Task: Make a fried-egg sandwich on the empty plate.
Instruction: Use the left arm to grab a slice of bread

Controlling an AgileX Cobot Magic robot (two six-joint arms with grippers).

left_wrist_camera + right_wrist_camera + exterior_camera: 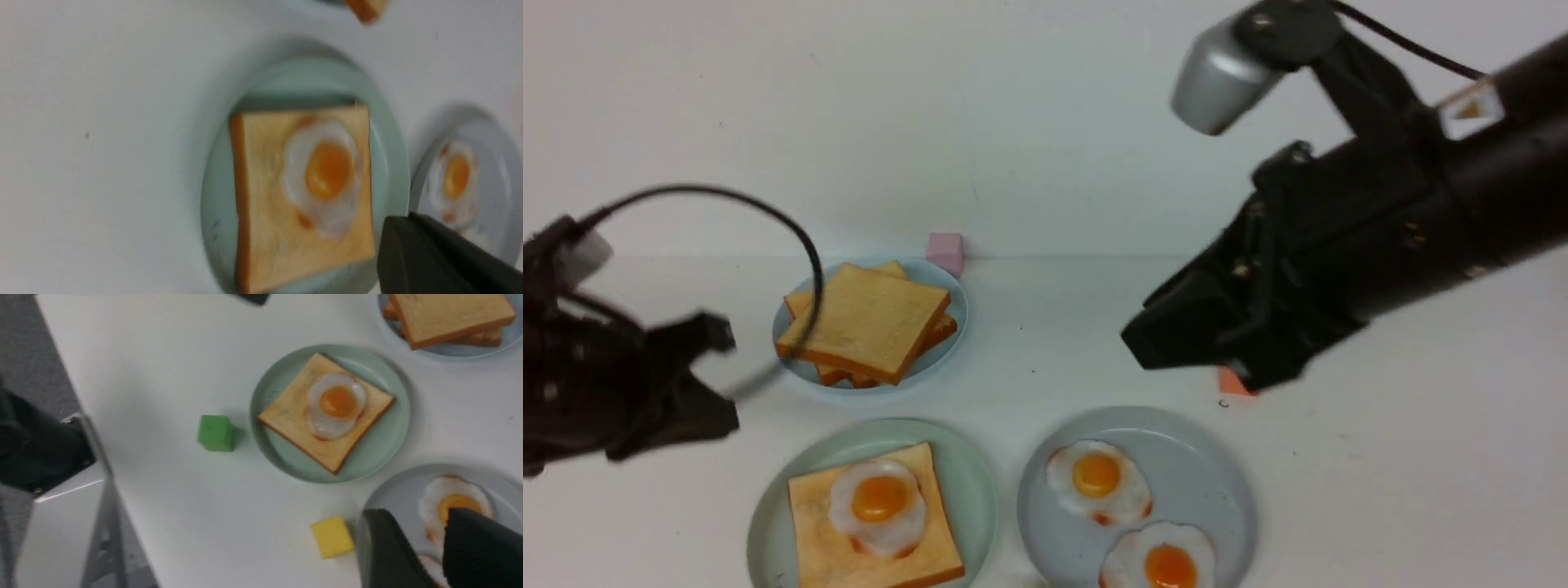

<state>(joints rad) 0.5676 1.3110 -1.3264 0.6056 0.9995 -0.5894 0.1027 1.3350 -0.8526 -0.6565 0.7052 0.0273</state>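
Observation:
The mint-green plate [976, 482] sits at the front left. It holds one toast slice [817, 523] with a fried egg [878, 500] on top and no second slice. They also show in the left wrist view, plate [392, 163] and egg [327, 171], and in the right wrist view, plate [384, 449] and egg [337, 402]. My left gripper [719, 376] is open and empty, raised left of that plate; only one finger [408, 245] shows in its wrist view. My right gripper [1176, 351] is open and empty, raised above the grey plate [1209, 482], and shows in its wrist view [416, 512].
A toast stack [870, 318] lies on a light-blue plate [956, 302] behind the mint plate. The grey plate holds two fried eggs [1097, 478]. A pink cube [945, 251], an orange cube [1232, 382], a green cube [216, 433] and a yellow cube [333, 536] stand on the table.

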